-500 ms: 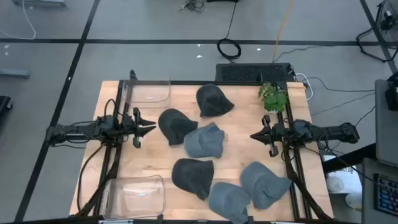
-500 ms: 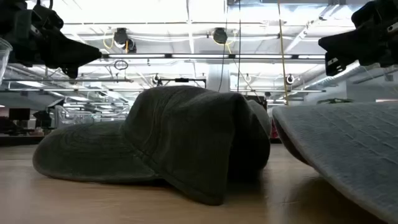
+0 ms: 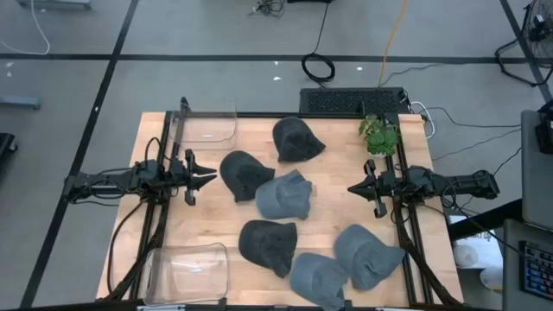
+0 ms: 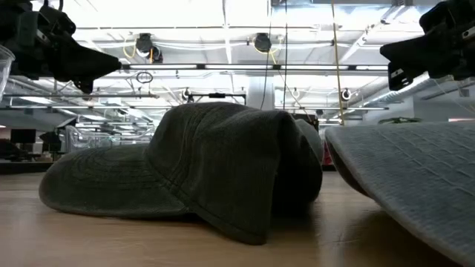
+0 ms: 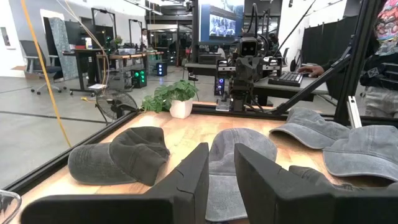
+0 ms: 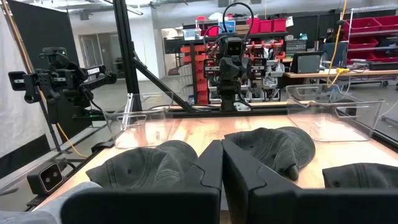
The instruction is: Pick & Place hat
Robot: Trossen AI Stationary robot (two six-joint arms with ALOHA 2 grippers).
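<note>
Nothing has moved: left gripper [image 3: 210, 179] hovers slightly parted and empty, a dark hat [image 3: 244, 174] just ahead of its tips. Right gripper [image 3: 352, 187] is clenched empty, a grey hat [image 3: 284, 196] well ahead.

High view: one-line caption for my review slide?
Six hats scattered on the table; left pincer and right pincer hover empty at opposite edges.

1. High view: overhead, straight down, covers the whole tabletop [image 3: 337, 177] and both arms.
2. Low view: at tabletop height, level, very near a dark hat [image 4: 193, 167].
3. Wrist views: face each other across the tabletop; each shows the opposite arm, and both share the middle hats.
</note>
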